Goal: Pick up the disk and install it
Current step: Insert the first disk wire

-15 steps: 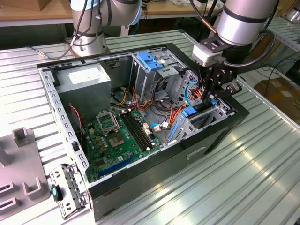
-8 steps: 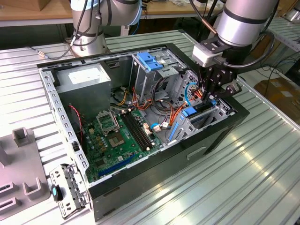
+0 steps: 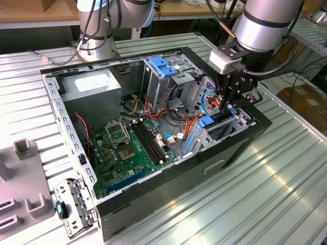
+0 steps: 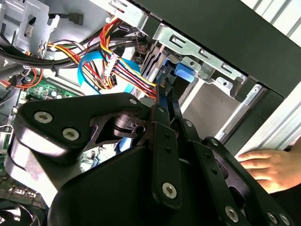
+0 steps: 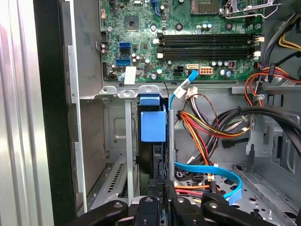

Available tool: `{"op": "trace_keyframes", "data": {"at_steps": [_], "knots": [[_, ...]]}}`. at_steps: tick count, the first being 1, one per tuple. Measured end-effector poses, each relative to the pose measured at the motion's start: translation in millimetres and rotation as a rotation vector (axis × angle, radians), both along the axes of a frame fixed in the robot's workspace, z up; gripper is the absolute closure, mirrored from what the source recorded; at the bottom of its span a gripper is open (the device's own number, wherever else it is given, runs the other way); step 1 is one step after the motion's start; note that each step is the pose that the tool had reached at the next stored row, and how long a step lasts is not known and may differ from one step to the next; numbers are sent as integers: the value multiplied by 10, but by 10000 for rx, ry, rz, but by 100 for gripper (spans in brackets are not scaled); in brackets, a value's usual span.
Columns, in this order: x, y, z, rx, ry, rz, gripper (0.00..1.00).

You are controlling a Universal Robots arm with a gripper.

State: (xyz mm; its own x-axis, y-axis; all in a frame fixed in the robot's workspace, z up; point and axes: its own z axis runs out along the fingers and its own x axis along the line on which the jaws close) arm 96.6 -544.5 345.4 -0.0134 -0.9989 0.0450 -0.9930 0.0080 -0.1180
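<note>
We can read no text anywhere; the power supply (image 3: 92, 84) label and motherboard (image 5: 188, 37) markings stay illegible

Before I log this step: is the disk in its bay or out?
In: the disk stands on edge in the bay slot, the gripper at its end.

The disk (image 5: 153, 155) stands on edge inside the open computer case (image 3: 240, 148), set in the drive bay at the case's front corner, by the exterior view's right. In the first wrist view it appears as a thin dark slab between two grey metal bay walls, topped by its blue plastic carrier tab. In the exterior view the blue rail (image 3: 205, 122) shows at the bay's mouth. Its label face cannot be seen.
</note>
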Motion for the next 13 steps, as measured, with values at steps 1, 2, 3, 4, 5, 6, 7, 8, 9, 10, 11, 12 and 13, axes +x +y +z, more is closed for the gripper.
{"op": "trace_keyframes", "data": {"at_steps": [1, 2, 3, 4, 5, 6, 7, 8, 9, 10, 11, 12, 13], "knots": [[0, 0, -3, 1, 0, -1, 84], [1, 0, -8, 3, 0, -2, 84], [4, 0, -9, 3, 0, -1, 84], [7, 0, -9, 3, 0, 0, 84], [7, 0, -9, 6, 0, -2, 84], [7, 0, -7, 27, 0, -3, 84], [8, 0, -6, 44, -1, -2, 84], [8, 0, -4, 53, -1, -5, 84], [8, 0, -3, 55, 0, -17, 84], [8, 0, -2, 57, -1, -43, 84], [8, 0, -1, 55, -1, -60, 84], [8, 0, 0, 54, -1, -76, 84], [8, 0, 1, 54, 0, -92, 84]]}}
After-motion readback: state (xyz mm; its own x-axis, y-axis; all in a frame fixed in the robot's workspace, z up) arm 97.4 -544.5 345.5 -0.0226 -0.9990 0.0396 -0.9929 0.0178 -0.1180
